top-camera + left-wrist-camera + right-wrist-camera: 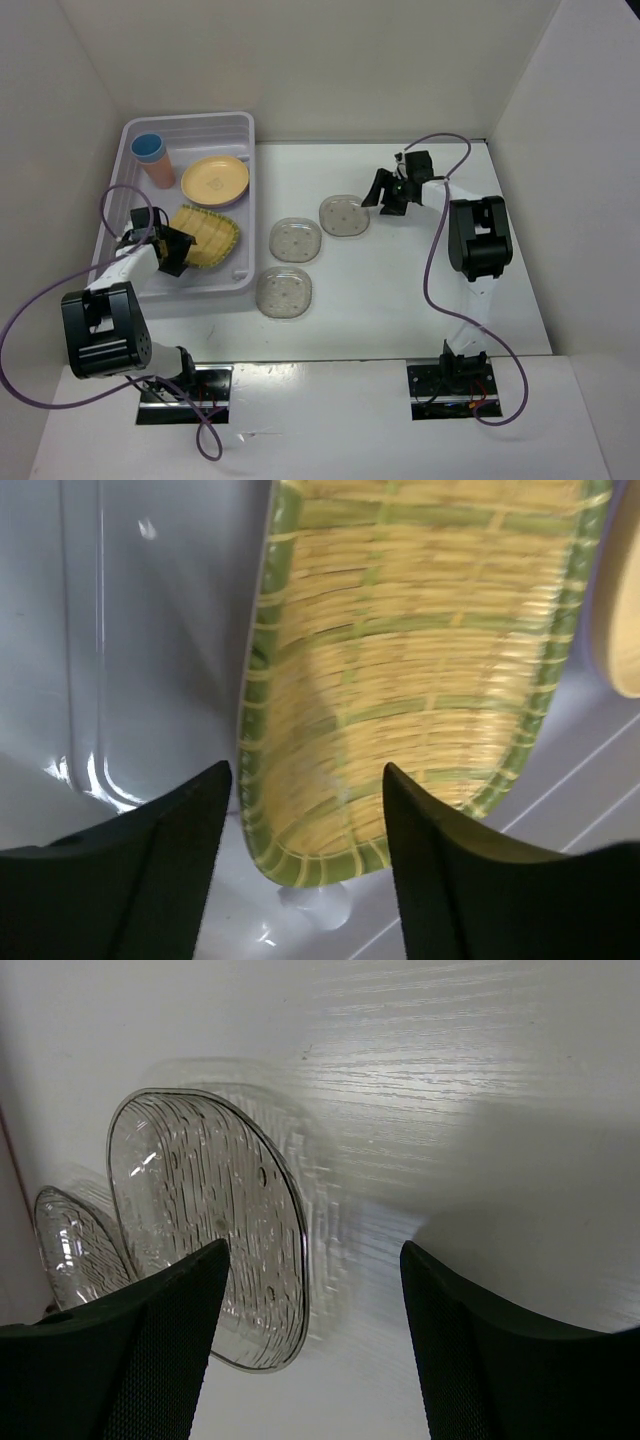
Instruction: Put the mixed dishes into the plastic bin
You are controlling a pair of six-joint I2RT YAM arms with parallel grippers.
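The plastic bin [120, 215] stands at the left. In it are the blue cup [148, 147], the salmon cup [160, 172], the round orange-yellow plate [215, 180] and the yellow woven plate [207, 235]. My left gripper [176, 250] is open inside the bin; in the left wrist view the woven plate's [420, 660] near edge lies between its fingers, gripper [308, 780]. Three clear saucers [345, 215], [296, 240], [284, 292] lie on the table. My right gripper [388, 192] is open just right of the farthest saucer [200, 1220], gripper [313, 1250]. The lavender bowl is out of view.
White walls enclose the table on the left, back and right. The orange-yellow plate's rim [620, 630] shows at the right of the left wrist view. A second saucer [75, 1245] shows behind the first in the right wrist view. Purple cables loop near both arm bases.
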